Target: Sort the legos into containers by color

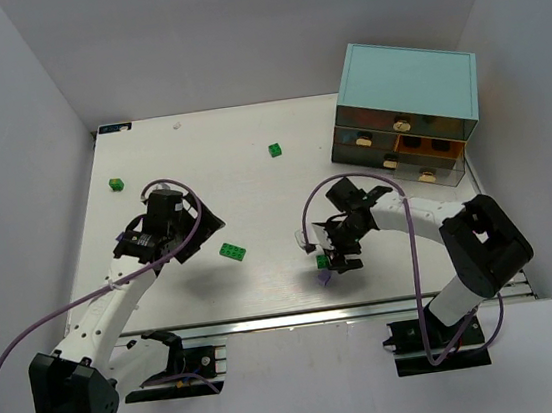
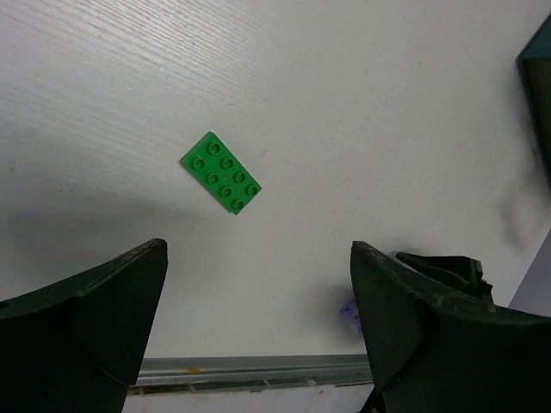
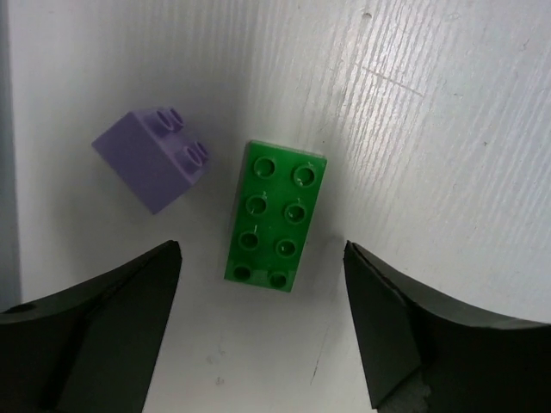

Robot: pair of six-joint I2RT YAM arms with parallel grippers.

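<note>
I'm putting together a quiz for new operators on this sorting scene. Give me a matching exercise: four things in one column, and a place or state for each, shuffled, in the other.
Things:
1. lavender brick
2. teal cabinet
3. left gripper
4. right gripper

Places or states:
A. at the far right of the table
B. open, fingers either side of a green lego without touching it
C. open, with a lone green lego ahead of it
D. on the table, close beside the green lego under the right arm

Pairs: 1-D, 2-A, 3-C, 4-B
</note>
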